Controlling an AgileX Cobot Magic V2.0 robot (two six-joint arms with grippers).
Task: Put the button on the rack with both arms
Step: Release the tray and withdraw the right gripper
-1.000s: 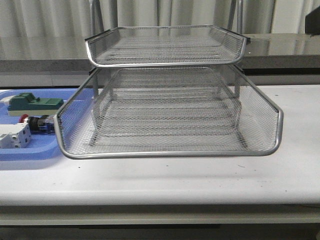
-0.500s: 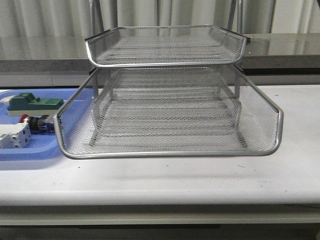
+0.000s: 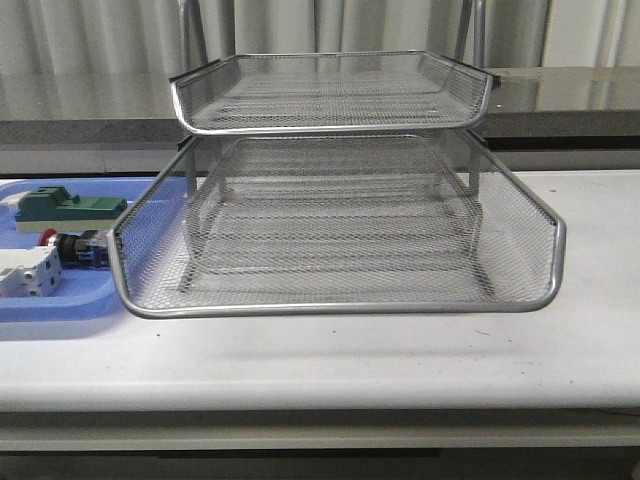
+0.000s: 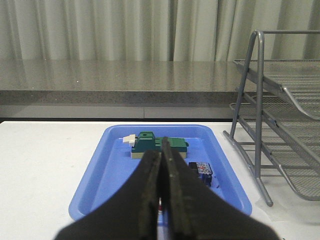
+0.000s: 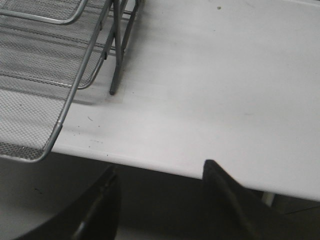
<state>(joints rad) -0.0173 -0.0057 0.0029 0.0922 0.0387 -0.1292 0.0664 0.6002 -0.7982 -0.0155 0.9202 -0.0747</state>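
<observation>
The button (image 3: 78, 248), red cap and black-and-blue body, lies on its side in the blue tray (image 3: 60, 308) at the table's left. The silver wire-mesh rack (image 3: 340, 308) fills the middle of the table, its tiers bare. Neither arm shows in the front view. In the left wrist view my left gripper (image 4: 161, 151) is shut with nothing in it, above the tray's near side. The button's body (image 4: 201, 171) peeks out beside the fingers, which hide its cap. My right gripper (image 5: 161, 170) is open and empty over the table's front edge, to the right of the rack (image 5: 30, 70).
The blue tray (image 4: 95, 175) also holds a green block (image 3: 65, 207) behind the button and a white block-shaped switch (image 3: 25, 272) in front of it. A grey counter and curtains run behind the table. White table top (image 5: 210, 80) lies right of the rack.
</observation>
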